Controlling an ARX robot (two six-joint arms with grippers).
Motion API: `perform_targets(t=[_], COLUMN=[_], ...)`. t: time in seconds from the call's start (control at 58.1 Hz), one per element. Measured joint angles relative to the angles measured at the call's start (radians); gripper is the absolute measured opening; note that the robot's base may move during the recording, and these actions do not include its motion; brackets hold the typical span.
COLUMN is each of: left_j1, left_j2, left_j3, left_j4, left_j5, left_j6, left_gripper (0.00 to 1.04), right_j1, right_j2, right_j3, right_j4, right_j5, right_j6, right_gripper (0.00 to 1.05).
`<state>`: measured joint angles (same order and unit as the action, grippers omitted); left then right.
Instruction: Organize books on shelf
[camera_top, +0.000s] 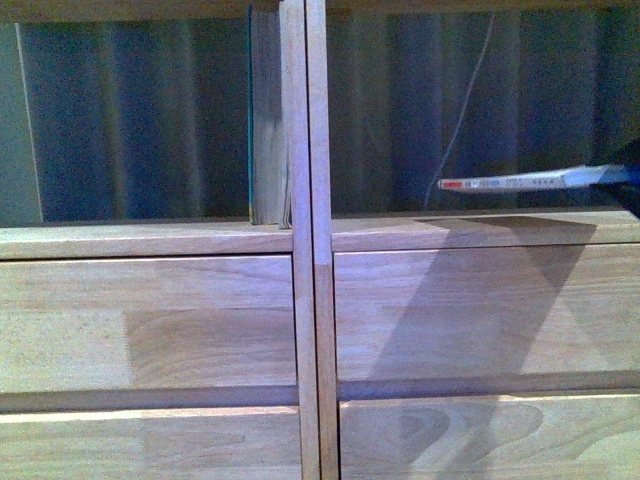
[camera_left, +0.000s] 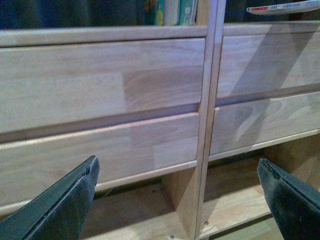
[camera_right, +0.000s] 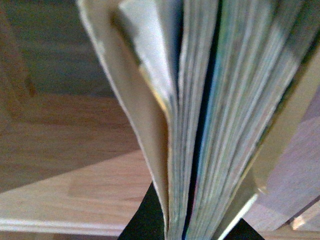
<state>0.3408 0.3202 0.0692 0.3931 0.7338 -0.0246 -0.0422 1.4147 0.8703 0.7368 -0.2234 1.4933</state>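
Note:
The thin white paperback (camera_top: 520, 180) is held flat and level, its red-and-white spine facing me, just above the board of the shelf's right compartment (camera_top: 480, 228). My right gripper, at the right edge of the front view, is shut on it. In the right wrist view the paperback's fanned page edges (camera_right: 200, 125) fill the frame between dark fingers (camera_right: 142, 220). It also shows in the left wrist view (camera_left: 282, 7). The teal-covered book (camera_top: 268, 120) stands upright in the left compartment against the central divider (camera_top: 305, 240). My left gripper (camera_left: 177, 185) is open and empty, low before the drawers.
Light-wood drawer fronts (camera_top: 150, 320) fill the lower front view, two per column. Through the open back hang dark curtain folds (camera_top: 130, 120) and a thin cable (camera_top: 465, 100). The left wrist view shows the shelf's bottom board (camera_left: 150, 215) under the drawers.

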Motion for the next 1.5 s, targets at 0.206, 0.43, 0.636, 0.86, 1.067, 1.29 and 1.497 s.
perform_targets(t=[0.206, 0.43, 0.636, 0.86, 1.067, 1.29, 1.497], left_j1=[0.103, 0.068, -0.048, -0.185, -0.306, -0.385, -0.448], left_j2=[0.272, 0.54, 0.805, 0.983, 1.096, 1.098, 1.077], left_j3=[0.155, 0.35, 0.626, 0.853, 1.067, 1.102, 1.071], left_j4=[0.223, 0.291, 0.275, 0.183, 0.052, 0.223, 0.383], left_j5=[0.063, 0.001, -0.063, -0.107, -0.078, 0.06, 0.13], left_j6=[-0.093, -0.146, -0.2, -0.238, -0.405, -0.738, -0.916], left_gripper=[0.97, 0.97, 0.97, 0.97, 0.97, 0.97, 0.97], right_j1=[-0.019, -0.01, 0.051, 0.093, 0.122, 0.175, 0.191], right_j2=[-0.108, -0.177, -0.212, -0.213, -0.222, -0.214, -0.13], right_j3=[0.0, 0.033, 0.11, 0.137, 0.117, 0.107, 0.119], right_j4=[0.011, 0.0, -0.027, -0.011, 0.126, 0.233, 0.275], right_j5=[-0.047, -0.07, -0.078, -0.072, -0.114, -0.201, -0.188], right_j6=[0.0, -0.037, -0.235, -0.425, -0.446, -0.439, -0.405], right_gripper=[0.07, 0.07, 0.07, 0.07, 0.07, 0.07, 0.07])
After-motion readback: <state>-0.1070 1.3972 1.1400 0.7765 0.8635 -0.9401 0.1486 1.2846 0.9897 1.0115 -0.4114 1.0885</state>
